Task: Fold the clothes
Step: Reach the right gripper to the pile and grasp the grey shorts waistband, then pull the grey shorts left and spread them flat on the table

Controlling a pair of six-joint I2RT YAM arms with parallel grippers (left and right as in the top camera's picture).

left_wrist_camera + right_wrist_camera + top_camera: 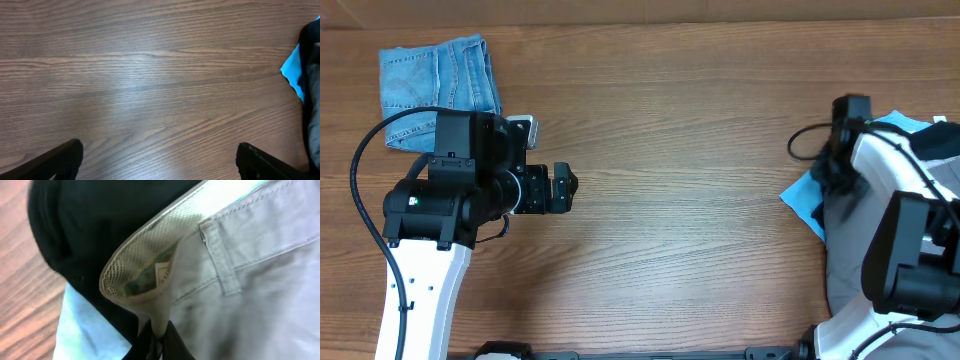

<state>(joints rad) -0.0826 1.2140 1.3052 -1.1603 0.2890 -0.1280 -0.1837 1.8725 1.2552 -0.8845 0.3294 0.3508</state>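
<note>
A pile of clothes lies at the table's right edge. The grey-taupe trousers (843, 250) are lifted by their waistband (240, 265), with the mesh lining showing. A black garment (100, 225) and a light blue one (82, 330) lie under them; the blue one also shows in the overhead view (805, 197) and the left wrist view (294, 75). My right gripper (157, 341) is shut on the trousers' waistband edge; in the overhead view (837, 178) it sits at the pile's left side. My left gripper (160, 160) is open and empty over bare wood, left of centre (566, 187).
A folded pair of blue jeans (438, 85) lies at the back left corner, just behind my left arm. Bare wooden table (690, 200) spans the stretch between the two arms. A black cable (360, 190) loops beside the left arm.
</note>
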